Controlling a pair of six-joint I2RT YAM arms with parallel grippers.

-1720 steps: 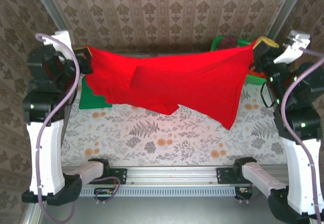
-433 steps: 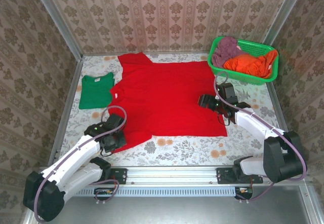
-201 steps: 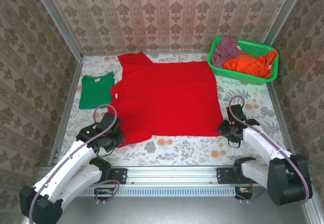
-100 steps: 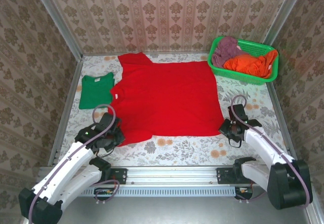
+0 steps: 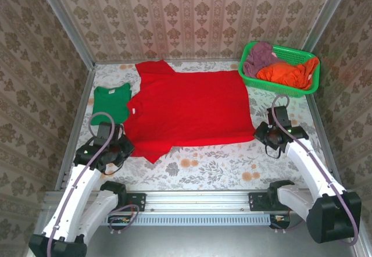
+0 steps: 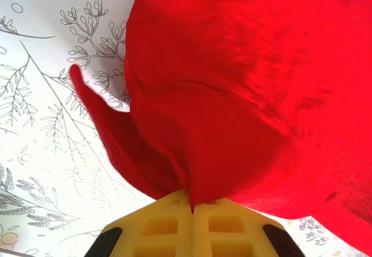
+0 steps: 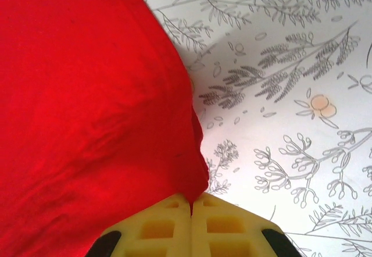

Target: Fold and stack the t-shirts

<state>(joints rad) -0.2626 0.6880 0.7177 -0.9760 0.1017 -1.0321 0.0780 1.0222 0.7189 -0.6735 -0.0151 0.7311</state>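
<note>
The red shirt [image 5: 186, 109] lies spread out across the middle of the counter [image 5: 221, 167], collar to the left and one sleeve reaching toward the far wall. Its near left edge is pinched in the left tool [image 5: 119, 147]. In the left wrist view the yellow pads [image 6: 160, 225] are pressed together on a gathered fold of red cloth, and a loose flap of it trails off to the left over the leaf-patterned cover. The near right corner is pinched the same way in the right tool [image 5: 261, 134]. In the right wrist view its pads [image 7: 224, 225] meet on the very tip of the cloth, with the shirt's edge running up and away from them and bare counter to the right. Just beside the red shirt, at the far left of the counter, the green shirt [image 5: 110, 104] lies folded flat, its right side touching or slightly under the red one; I cannot tell which. At the far right corner, apart from both shirts, stands a green mesh basket [image 5: 273, 84] holding a purple garment [image 5: 260, 55] and an orange one [image 5: 286, 74] heaped together.
</note>
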